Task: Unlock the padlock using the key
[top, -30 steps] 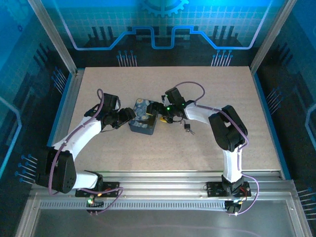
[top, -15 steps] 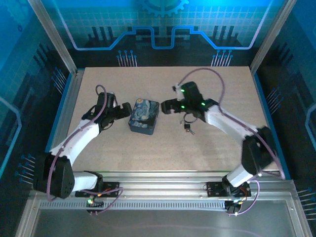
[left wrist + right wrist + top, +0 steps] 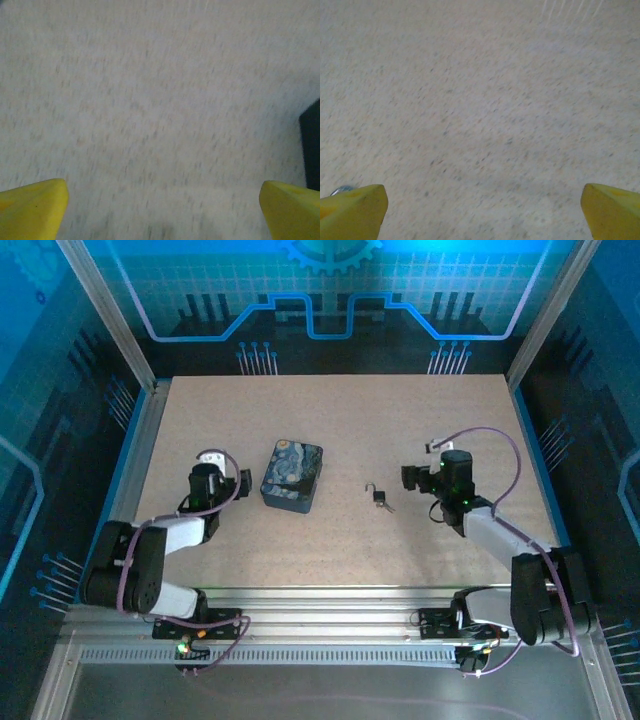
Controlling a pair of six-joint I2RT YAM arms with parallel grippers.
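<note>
The tiny padlock (image 3: 377, 494) lies on the table right of centre, its thin shackle raised. A thin dark sliver at its lower right looks like the key (image 3: 388, 507); I cannot tell whether it sits in the lock. My right gripper (image 3: 410, 478) hovers just right of the padlock, open, with only bare table between its yellow fingertips (image 3: 357, 210). A small shiny bit (image 3: 342, 189) peeks out beside the left fingertip. My left gripper (image 3: 238, 482) is open and empty, just left of the painted box; its fingertips (image 3: 35, 205) are spread over the tabletop.
The blue-and-yellow swirl-painted box (image 3: 292, 475) stands left of centre, and its dark edge (image 3: 311, 145) shows at the right of the left wrist view. Aluminium posts and blue walls surround the beige table (image 3: 340, 420). Both arms are folded back near the front rail.
Both arms have pulled back from the box toward their own sides. The left jaws have spread wider. The box and padlock have not moved.
</note>
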